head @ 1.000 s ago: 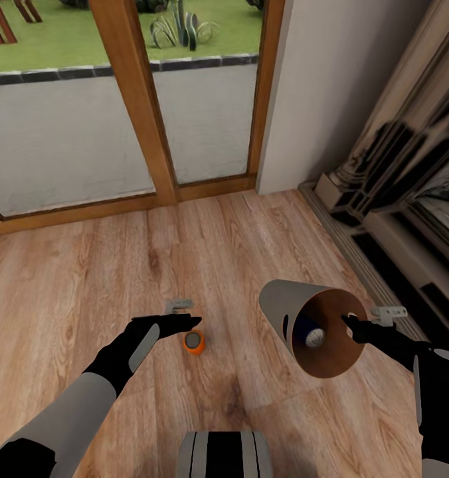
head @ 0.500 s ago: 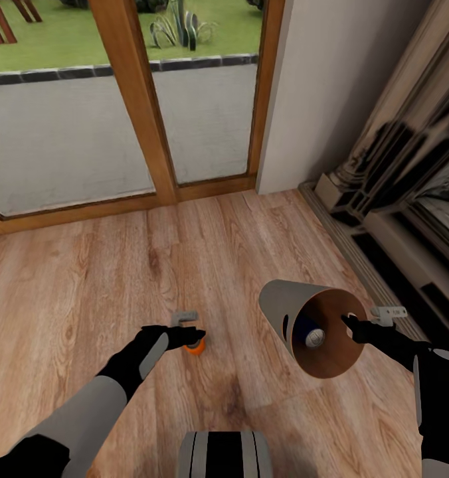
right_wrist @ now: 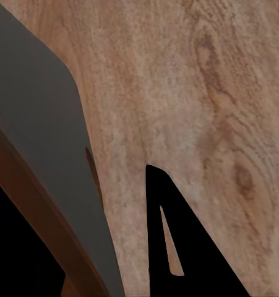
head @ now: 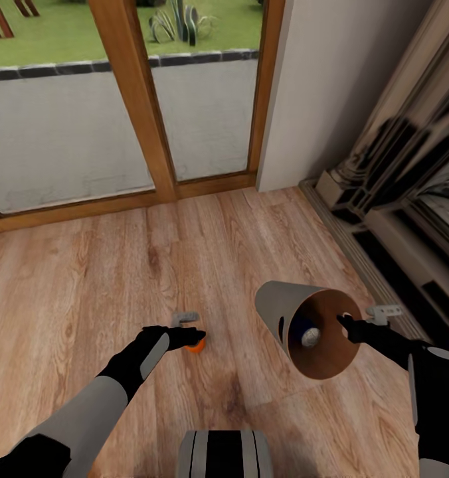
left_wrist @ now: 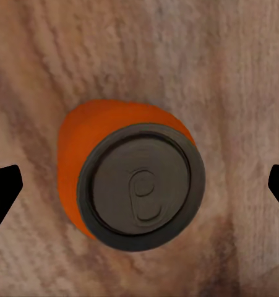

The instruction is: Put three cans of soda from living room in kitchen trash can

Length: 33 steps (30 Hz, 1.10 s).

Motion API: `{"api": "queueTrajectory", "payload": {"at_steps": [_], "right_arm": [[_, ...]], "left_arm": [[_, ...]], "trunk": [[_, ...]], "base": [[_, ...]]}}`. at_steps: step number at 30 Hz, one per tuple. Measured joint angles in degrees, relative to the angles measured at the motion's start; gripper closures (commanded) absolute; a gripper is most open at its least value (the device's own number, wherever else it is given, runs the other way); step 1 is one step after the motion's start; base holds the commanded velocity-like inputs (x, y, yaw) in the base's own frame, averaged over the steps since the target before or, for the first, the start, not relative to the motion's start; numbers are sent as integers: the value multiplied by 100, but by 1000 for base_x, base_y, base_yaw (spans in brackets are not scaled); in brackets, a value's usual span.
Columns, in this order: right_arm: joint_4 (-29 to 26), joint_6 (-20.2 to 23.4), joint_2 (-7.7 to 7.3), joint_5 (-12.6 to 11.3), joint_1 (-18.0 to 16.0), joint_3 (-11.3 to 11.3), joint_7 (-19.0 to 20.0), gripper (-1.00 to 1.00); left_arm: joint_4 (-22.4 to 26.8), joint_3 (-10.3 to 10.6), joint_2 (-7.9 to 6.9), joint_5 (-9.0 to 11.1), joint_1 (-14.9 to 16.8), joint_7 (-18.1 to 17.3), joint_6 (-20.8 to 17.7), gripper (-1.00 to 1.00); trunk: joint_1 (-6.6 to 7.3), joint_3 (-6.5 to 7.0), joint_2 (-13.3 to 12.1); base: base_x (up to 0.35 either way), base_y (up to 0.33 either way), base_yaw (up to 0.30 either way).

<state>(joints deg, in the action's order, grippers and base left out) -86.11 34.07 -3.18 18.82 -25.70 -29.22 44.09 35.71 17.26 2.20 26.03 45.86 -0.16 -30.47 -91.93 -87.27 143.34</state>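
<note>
Near centre: dark robot base (head: 224, 453) at bottom edge. Left gripper (head: 190, 337) poised directly over orange can (head: 196, 346) standing upright on wood floor (head: 85, 279); fingers spread wide, tips at both edges of left wrist view with can (left_wrist: 134, 185) between them, nothing gripped yet. Can sits slightly off-centre there, grey top facing camera.

Right of that, same depth: right gripper (head: 347, 325) clamped on rim of trash can (head: 311, 328), bin held off floor and tilted with mouth toward robot. Blue can (head: 304, 335) lying inside on brown lining. Right wrist view: one finger (right_wrist: 176, 241) outside grey bin wall (right_wrist: 46, 154), wall pinched.

Step judged: grasp orange can. To do well: centre jaws on can body, drop straight down well below grey top, close gently to avoid tipping or squirting can sideways. Keep bin tilt steady to hold blue can in; bring bin mouth close for short transfer.

Far: wood-framed glass door (head: 138, 99), pale wall (head: 331, 79), fireplace surround (head: 397, 192) at right.
</note>
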Motion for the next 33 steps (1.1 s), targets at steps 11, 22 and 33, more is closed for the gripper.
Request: {"api": "queueTrajectory", "payload": {"at_steps": [11,22,33], "right_arm": [[-1,-2,15,-7,1,50,5,100],[-2,7,18,-21,1,54,8,100],[-2,3,18,-12,1,55,7,100]], "left_arm": [[-1,0,1,0,0,0,7,-100],[0,0,1,-8,0,0,10,-100],[-1,0,1,-9,0,0,17,-100]], "trunk": [[-10,-89,6],[-13,-111,7],[-30,-266,16]], "base": [[0,0,0],[0,0,0],[0,0,0]]}}
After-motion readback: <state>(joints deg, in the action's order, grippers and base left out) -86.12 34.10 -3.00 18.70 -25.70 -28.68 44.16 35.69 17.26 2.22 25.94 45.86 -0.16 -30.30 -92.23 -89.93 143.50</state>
